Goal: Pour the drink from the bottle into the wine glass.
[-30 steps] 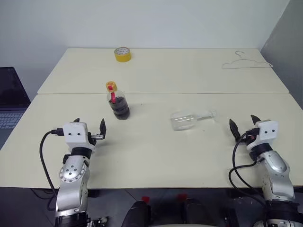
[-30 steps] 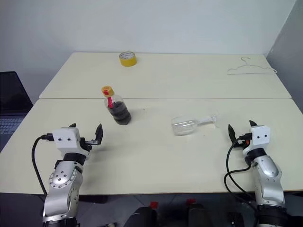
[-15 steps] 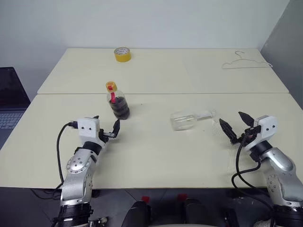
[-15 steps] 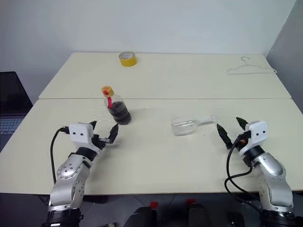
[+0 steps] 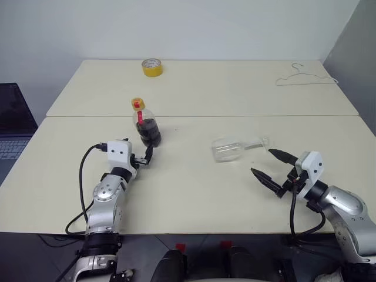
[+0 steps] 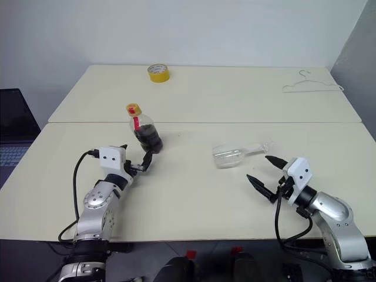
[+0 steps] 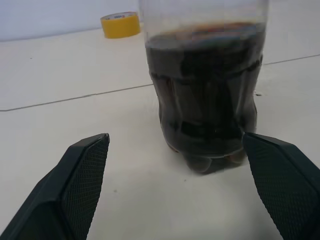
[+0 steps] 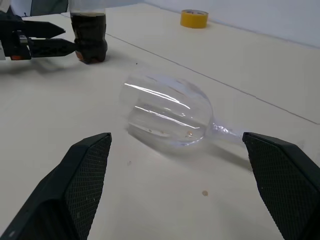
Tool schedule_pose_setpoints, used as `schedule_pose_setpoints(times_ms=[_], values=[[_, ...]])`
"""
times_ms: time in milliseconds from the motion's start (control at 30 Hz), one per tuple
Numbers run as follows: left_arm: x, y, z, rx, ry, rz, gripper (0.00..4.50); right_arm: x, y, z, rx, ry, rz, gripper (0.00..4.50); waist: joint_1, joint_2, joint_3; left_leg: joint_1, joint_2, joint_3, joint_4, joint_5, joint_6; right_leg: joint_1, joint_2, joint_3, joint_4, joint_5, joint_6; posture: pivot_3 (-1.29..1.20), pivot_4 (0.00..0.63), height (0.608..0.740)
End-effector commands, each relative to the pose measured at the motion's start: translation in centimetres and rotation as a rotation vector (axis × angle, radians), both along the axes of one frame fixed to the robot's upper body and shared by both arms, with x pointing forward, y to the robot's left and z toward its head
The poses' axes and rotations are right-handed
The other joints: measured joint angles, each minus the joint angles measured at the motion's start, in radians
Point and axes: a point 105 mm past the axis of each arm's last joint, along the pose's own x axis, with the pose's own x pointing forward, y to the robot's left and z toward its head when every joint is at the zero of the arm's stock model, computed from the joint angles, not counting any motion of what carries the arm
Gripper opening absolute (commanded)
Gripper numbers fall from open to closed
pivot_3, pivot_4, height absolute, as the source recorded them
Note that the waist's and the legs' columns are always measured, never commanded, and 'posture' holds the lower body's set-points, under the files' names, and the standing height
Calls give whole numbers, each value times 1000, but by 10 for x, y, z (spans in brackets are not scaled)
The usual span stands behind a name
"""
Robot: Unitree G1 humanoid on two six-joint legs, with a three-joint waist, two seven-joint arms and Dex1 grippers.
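Dark cola-like drink [image 7: 202,95] is filling the lower body of the bottle [image 5: 146,126], which is standing upright left of the desk's [image 5: 194,194] middle, near the seam. I am holding the left tool [image 5: 141,157] wide just before it, not touching. The wine glass [image 5: 232,148] is lying on its side right of the middle, stem toward the right edge. My right tool [image 5: 271,167] is gaping wide near it, apart.
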Motion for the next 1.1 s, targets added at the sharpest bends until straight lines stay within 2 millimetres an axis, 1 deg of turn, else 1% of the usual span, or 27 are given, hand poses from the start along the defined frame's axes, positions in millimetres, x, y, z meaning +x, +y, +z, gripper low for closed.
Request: schedule_pose_setpoints(times_ms=[33, 133, 333, 567, 867, 1100], values=[[5, -5, 14, 16, -44, -29, 4493, 3, 5, 16, -11, -79, 21, 4500, 0, 0, 0, 0, 0, 0, 0, 0, 0, 0, 0, 0, 0, 0, 0, 0, 150, 740], [6, -9, 17, 21, -52, -38, 4493, 5, 6, 19, -12, -88, 25, 4500, 0, 0, 0, 0, 0, 0, 0, 0, 0, 0, 0, 0, 0, 0, 0, 0, 150, 740], [1, -18, 22, 16, -48, -63, 4493, 7, 11, 23, -17, -94, 40, 4500, 0, 0, 0, 0, 0, 0, 0, 0, 0, 0, 0, 0, 0, 0, 0, 0, 150, 740], [5, -21, 30, 11, -53, -47, 4493, 6, 21, 30, -26, -99, 90, 4500, 0, 0, 0, 0, 0, 0, 0, 0, 0, 0, 0, 0, 0, 0, 0, 0, 150, 740], [17, -23, 33, -28, -48, -21, 4493, 10, 32, 38, -35, -104, 148, 4500, 0, 0, 0, 0, 0, 0, 0, 0, 0, 0, 0, 0, 0, 0, 0, 0, 150, 740], [22, -19, 31, -46, -43, 10, 4493, 13, 37, 40, -33, -109, 162, 4500, 0, 0, 0, 0, 0, 0, 0, 0, 0, 0, 0, 0, 0, 0, 0, 0, 150, 740]])
